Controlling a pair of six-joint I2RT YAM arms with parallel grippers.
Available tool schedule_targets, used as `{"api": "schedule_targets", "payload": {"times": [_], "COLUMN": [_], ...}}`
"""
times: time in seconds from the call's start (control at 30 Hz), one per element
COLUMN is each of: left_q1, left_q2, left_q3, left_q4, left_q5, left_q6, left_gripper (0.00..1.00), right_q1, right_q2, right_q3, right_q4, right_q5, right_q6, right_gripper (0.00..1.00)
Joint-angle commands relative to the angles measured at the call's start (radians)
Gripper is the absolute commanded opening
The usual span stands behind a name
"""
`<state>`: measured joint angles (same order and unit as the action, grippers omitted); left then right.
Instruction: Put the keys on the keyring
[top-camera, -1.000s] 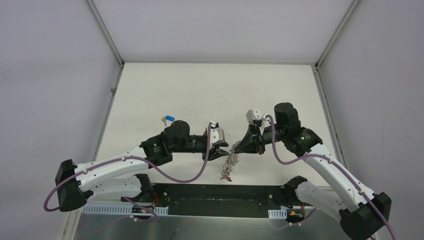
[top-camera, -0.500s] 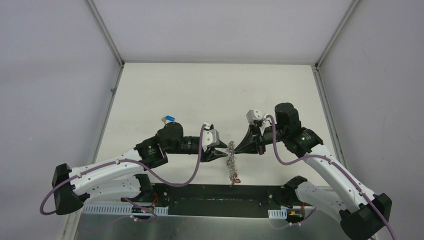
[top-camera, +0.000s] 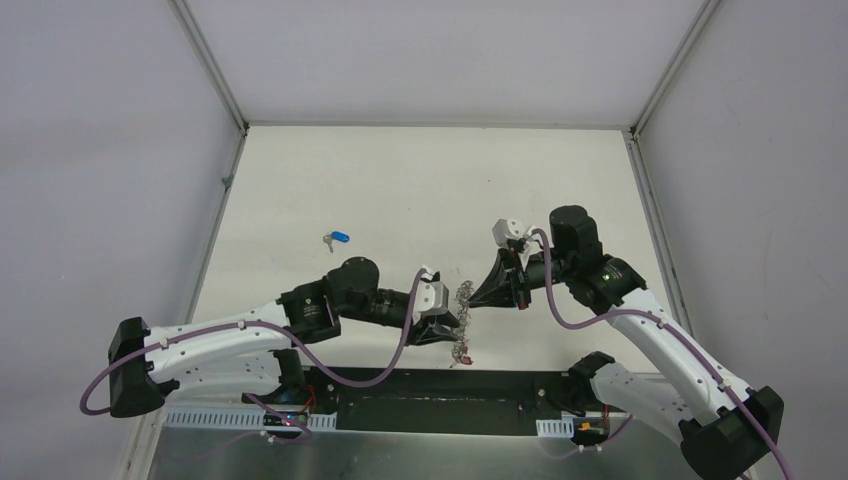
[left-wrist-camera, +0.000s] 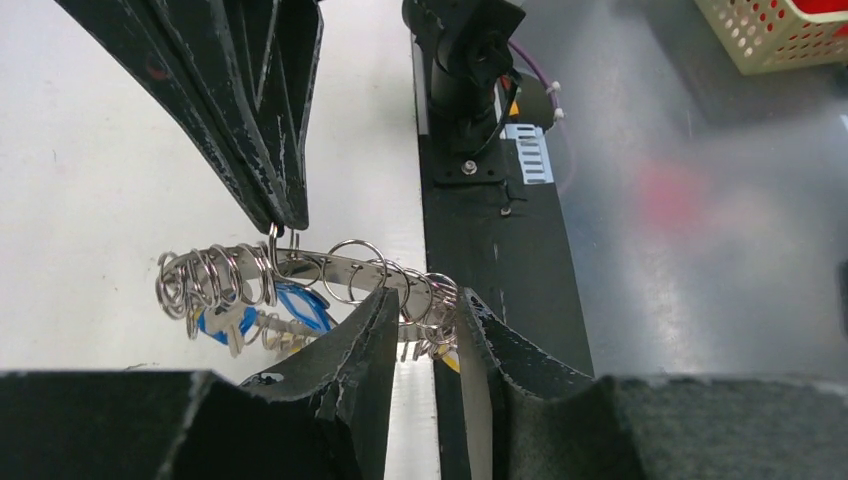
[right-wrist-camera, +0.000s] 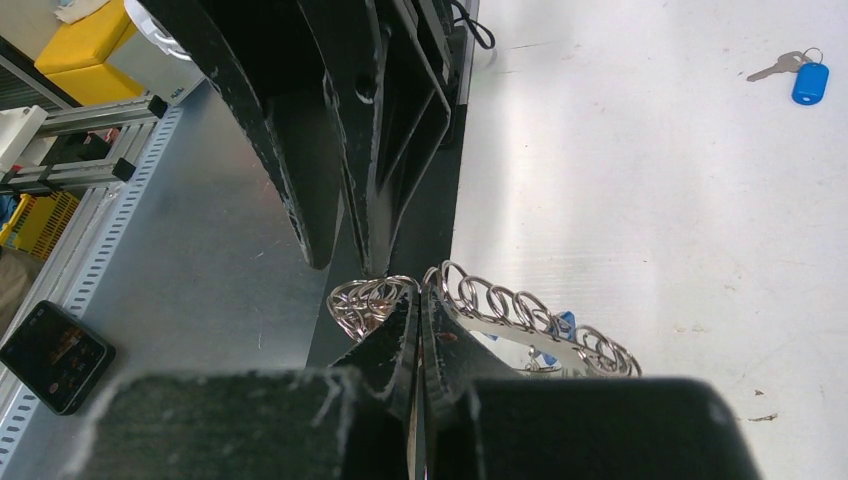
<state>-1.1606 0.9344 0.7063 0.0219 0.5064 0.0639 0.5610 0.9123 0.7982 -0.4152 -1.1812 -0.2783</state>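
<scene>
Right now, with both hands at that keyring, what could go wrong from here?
The right hand pinches the keyring by just a thin loop at its very tip; a tug might pull it free. The left hand straddles the ring-strung band, and whether it grips is unclear, so closing could jam a loop. The keyring hangs by the near edge of the table; dropped, it might land off it.

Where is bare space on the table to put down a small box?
Bare: the far half of the table, from the blue-tagged key to the back wall, and the far right corner. Crowded: the near middle, where the left gripper and right gripper meet at the keyring.
</scene>
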Motion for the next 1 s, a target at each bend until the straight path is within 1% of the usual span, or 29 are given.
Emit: {"api": "schedule_targets", "payload": {"times": [0.0, 0.17, 0.37, 0.53, 0.7, 0.73, 0.87, 0.97], "left_q1": [-0.013, -0.013, -0.013, -0.012, -0.013, -0.013, -0.013, -0.013], "left_q2": [0.006, 0.003, 0.008, 0.003, -0.036, -0.045, -0.06, -0.048], "left_q3": [-0.009, -0.02, -0.017, -0.013, -0.01, -0.009, 0.023, 0.047], "left_q4": [0.022, 0.046, 0.061, 0.069, 0.024, 0.004, -0.131, -0.186], "left_q5": [-0.067, -0.148, -0.177, -0.187, -0.251, -0.288, -0.423, -0.455], "left_q6": [-0.012, 0.0, 0.007, -0.058, -0.235, -0.278, -0.489, -0.652], "left_gripper": [0.29, 0.35, 0.37, 0.37, 0.4, 0.4, 0.43, 0.44], "right_q1": [0.005, 0.005, 0.005, 0.005, 0.005, 0.006, 0.007, 0.007], "right_q2": [-0.021, -0.027, -0.029, -0.032, -0.036, -0.036, -0.034, -0.035], "right_q3": [0.044, 0.038, 0.034, 0.035, 0.035, 0.032, 0.016, -0.006], "right_q4": [0.057, 0.055, 0.05, 0.048, 0.056, 0.064, 0.079, 0.121], "right_q5": [-0.025, -0.029, -0.028, -0.015, 0.044, 0.069, 0.127, 0.187], "right_q6": [0.007, 0.007, 0.007, 0.009, 0.043, 0.062, 0.106, 0.171], "right_gripper": [0.0, 0.0, 0.0, 0.0, 0.0, 0.0, 0.0, 0.0]}}
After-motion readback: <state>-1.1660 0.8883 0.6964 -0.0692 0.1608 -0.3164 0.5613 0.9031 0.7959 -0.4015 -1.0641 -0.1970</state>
